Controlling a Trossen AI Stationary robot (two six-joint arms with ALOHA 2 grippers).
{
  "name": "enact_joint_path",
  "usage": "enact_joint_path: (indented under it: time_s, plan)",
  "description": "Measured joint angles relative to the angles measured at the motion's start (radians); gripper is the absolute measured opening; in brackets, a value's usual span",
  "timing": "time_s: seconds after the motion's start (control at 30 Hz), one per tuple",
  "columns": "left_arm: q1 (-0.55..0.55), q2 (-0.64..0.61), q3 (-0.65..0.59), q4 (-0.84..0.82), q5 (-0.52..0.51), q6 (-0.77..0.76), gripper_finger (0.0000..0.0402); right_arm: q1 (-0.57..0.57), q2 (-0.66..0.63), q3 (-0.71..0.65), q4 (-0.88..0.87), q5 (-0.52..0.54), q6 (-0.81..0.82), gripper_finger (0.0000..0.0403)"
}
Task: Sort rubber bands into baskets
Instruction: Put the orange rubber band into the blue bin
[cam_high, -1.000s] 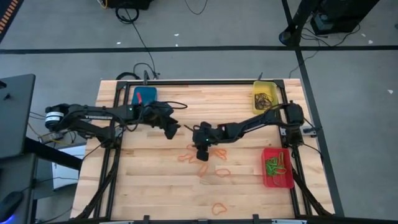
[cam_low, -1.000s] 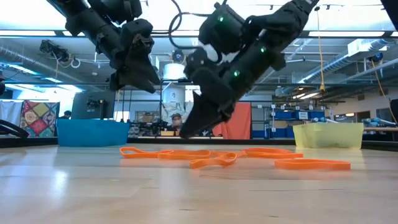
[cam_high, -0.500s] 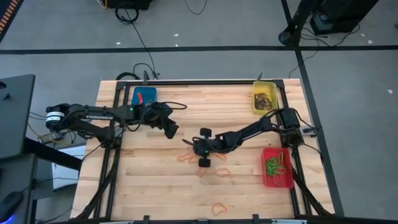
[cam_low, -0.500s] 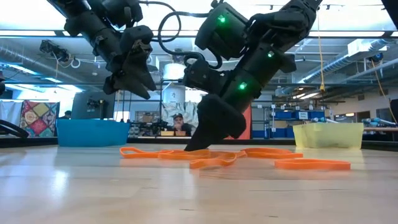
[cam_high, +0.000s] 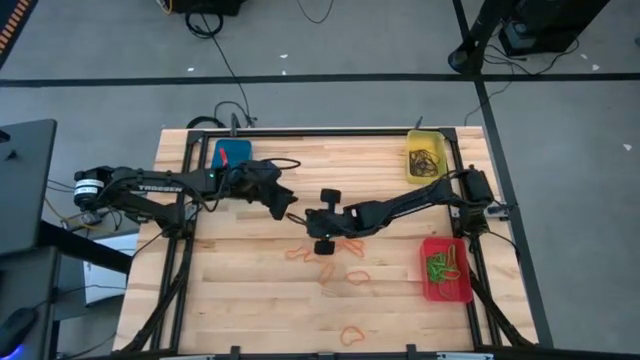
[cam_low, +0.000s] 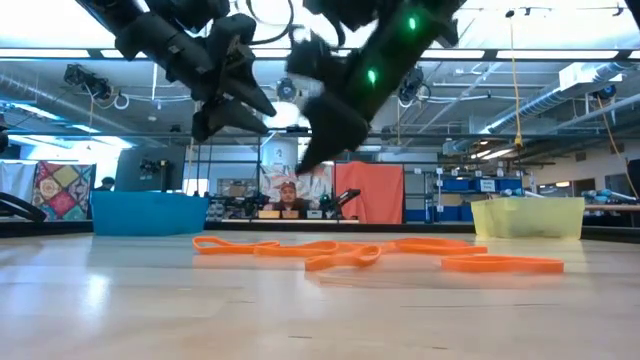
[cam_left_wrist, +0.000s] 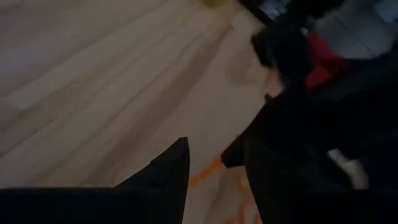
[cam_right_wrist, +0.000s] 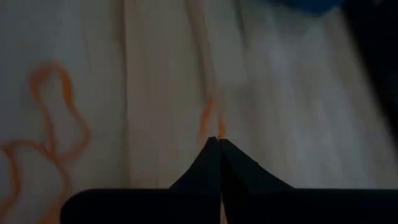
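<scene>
Several orange rubber bands (cam_high: 350, 245) lie flat on the wooden table's middle, seen edge-on in the low view (cam_low: 340, 252). My right gripper (cam_high: 301, 222) hovers above their left end, shut on one orange rubber band (cam_right_wrist: 207, 123). My left gripper (cam_high: 290, 212) hangs open just beside it, higher up (cam_low: 255, 108), with nothing between its fingers. The blue basket (cam_high: 233, 153) stands at the far left and the yellow basket (cam_high: 424, 155) at the far right, holding dark bands. The red basket (cam_high: 445, 270) at the right edge holds green bands. My right gripper pinches a strand of the orange band (cam_right_wrist: 209, 127) between its two fingertips, coming slanting down from the table's right. The band runs on past the tips as a thin loop. In the left wrist view it hangs off the fingertip (cam_left_wrist: 204, 172), slack.
A black frame rail (cam_high: 320, 131) runs along the table's far edge, and each arm's base stands at a side edge. One more orange band (cam_high: 352, 334) lies near the front edge. The two grippers are very close together over the table's middle.
My right gripper dipped to the table among the orange bands, then rose well clear of it, rolling at the wrist. The bands left on the table stay where they were. My left gripper has tipped slightly.
</scene>
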Motion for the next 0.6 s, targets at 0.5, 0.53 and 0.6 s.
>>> enact_joint_path:
  time_s: [0.5,0.53,0.6]
  plan:
    - [0.041,0.001,0.000,-0.018,0.027,0.106,0.0157,-0.034,-0.020,0.180,-0.025,0.092,-0.167,0.0002]
    - [0.043,0.001,0.000,-0.019,0.025,0.131,0.0157,-0.034,-0.021,0.187,-0.025,0.092,-0.175,0.0002]
    - [0.045,0.001,0.000,-0.018,0.026,0.168,0.0157,-0.034,-0.021,0.193,-0.030,0.092,-0.184,0.0002]
